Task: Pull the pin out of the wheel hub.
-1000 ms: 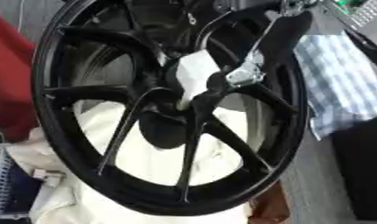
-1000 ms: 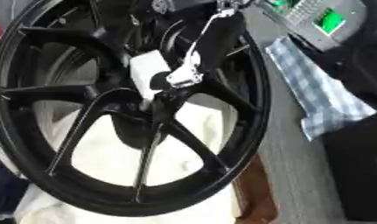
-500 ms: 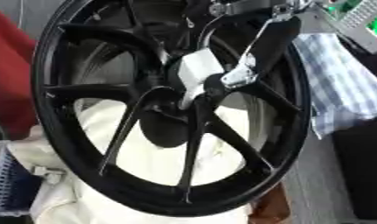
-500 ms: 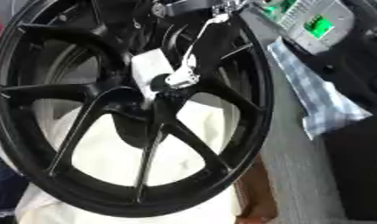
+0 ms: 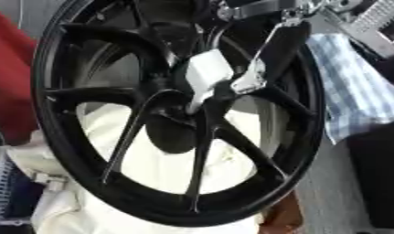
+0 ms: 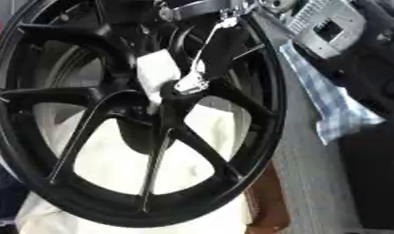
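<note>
Right hand at the hub of a black wheel.

The right hand (image 5: 260,68) reaches down from the upper right to the hub (image 5: 196,98) of the wheel (image 5: 112,183). Its silver fingertip lies beside a white piece (image 5: 206,75) at the hub. Whether the fingers clamp anything cannot be told, and the pin itself cannot be made out. The wheel lies tilted on a cream cloth (image 5: 160,160). A checked cloth (image 5: 352,87) lies to the right. The right eye view shows more of a brown thing (image 6: 270,201) under the rim.

A black spoked wheel (image 5: 96,137) fills the view, the right hand (image 5: 268,59) reaching its hub (image 5: 201,93).
</note>
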`<state>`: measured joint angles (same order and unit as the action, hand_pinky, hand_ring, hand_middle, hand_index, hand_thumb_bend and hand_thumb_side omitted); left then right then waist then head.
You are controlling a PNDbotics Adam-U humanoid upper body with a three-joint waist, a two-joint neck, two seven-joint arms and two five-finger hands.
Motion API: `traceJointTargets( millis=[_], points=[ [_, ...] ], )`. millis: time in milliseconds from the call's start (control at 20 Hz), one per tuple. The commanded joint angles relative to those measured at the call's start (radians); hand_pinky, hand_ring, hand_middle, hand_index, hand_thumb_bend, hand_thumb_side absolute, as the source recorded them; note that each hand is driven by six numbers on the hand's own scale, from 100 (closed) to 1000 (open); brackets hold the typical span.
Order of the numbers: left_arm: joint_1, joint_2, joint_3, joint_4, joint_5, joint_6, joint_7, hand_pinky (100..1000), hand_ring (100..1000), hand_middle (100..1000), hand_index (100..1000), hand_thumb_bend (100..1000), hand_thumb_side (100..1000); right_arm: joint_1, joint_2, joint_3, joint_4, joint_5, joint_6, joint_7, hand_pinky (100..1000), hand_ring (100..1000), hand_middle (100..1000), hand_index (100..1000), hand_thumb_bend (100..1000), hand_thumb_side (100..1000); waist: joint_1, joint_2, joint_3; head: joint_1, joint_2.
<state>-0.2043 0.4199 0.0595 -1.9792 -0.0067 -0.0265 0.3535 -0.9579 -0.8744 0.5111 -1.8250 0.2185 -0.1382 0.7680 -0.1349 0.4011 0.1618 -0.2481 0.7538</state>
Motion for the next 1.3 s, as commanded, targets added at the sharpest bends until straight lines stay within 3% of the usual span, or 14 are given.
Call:
traceJointTargets(
  millis=[50, 200, 250, 300, 800, 1300],
  points=[
    [-0.011, 0.008, 0.006, -0.021, -0.005, -0.003, 0.001, 689, 573, 570, 699, 100, 654, -0.012, -0.015, -0.011, -0.003, -0.006, 0.009, -0.019, 850, 870, 524, 700, 353, 542, 0.01, -0.017, -0.001, -0.001, -0.007],
    [-0.011, 0.008, 0.006, -0.021, -0.005, -0.003, 0.001, 689, 573, 570, 699, 100, 654, -0.012, -0.015, -0.009, -0.006, -0.009, 0.016, -0.027, 850, 870, 524, 700, 353, 542, 0.01, -0.017, -0.002, -0.001, -0.007],
    [-0.011, 0.008, 0.006, -0.021, -0.005, -0.003, 0.001, 689, 573, 568, 699, 100, 654, -0.012, -0.015, -0.009, -0.006, -0.009, 0.018, -0.029, 836, 852, 483, 638, 347, 524, 0.01, -0.016, -0.002, -0.001, -0.008],
    [-0.011, 0.007, 0.006, -0.021, -0.005, -0.004, 0.001, 689, 573, 568, 699, 100, 654, -0.011, -0.014, -0.008, -0.004, -0.011, 0.022, -0.033, 833, 848, 479, 632, 343, 521, 0.01, -0.016, -0.002, -0.001, -0.009],
    [-0.007, 0.005, 0.008, -0.021, -0.007, -0.002, 0.002, 689, 572, 567, 698, 100, 653, -0.017, -0.008, 0.002, -0.021, -0.075, 0.074, -0.052, 804, 787, 426, 539, 188, 454, 0.009, -0.018, -0.001, -0.002, -0.003],
    [-0.003, 0.005, 0.011, -0.021, -0.003, -0.003, 0.001, 690, 572, 565, 698, 100, 654, -0.004, -0.036, -0.013, -0.093, -0.11, 0.109, -0.065, 771, 750, 402, 498, 255, 322, 0.011, -0.028, -0.003, -0.005, 0.005]
  ],
)
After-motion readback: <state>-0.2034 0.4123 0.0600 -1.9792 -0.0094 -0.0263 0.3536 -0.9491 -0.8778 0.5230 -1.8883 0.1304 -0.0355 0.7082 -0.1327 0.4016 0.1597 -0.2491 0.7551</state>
